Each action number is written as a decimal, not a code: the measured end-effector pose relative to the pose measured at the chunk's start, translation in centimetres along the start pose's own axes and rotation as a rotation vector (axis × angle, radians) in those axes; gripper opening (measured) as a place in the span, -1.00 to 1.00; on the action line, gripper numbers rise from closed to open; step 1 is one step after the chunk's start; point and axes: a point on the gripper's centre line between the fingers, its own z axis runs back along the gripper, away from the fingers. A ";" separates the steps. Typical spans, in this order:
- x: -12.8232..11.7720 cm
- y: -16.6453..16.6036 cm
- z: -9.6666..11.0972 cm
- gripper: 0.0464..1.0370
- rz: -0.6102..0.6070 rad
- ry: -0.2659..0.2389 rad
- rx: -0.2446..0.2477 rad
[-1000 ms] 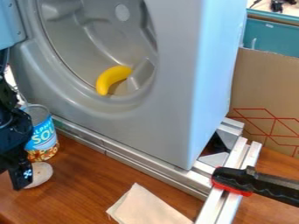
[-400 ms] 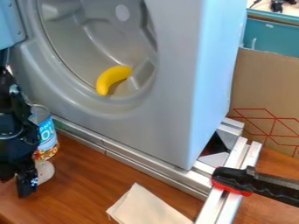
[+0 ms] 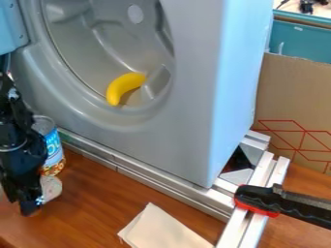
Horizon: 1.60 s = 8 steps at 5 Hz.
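The black gripper (image 3: 24, 196) hangs low over the wooden table at the far left, against or just in front of a pale rounded thing (image 3: 51, 189) that it partly covers. Whether it holds that thing, I cannot tell. Behind them stands an upright soup can (image 3: 54, 152) with a blue label, its left side hidden by the arm. A yellow banana (image 3: 123, 87) lies curved at the bottom of the round opening of a grey machine (image 3: 192, 121), up and to the right of the gripper.
Metal rails (image 3: 148, 177) run along the machine's base. A pale folded cloth (image 3: 161, 229) lies at the front of the table (image 3: 97, 208). A black and red clamp (image 3: 265, 200) sits on the rails at the right, and a cardboard panel (image 3: 294, 97) stands behind.
Compared with a second ago, the gripper is farther right and slightly lower. The pale thing has shifted a little right and up, and more of it is covered. The banana is unmoved.
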 end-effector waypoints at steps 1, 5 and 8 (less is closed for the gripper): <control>-1.2 -0.4 2.1 0.00 0.019 -0.052 -0.006; -2.5 -11.3 1.8 -0.09 -0.154 0.045 -0.022; 1.4 -14.0 -0.3 -0.09 -0.262 0.030 -0.044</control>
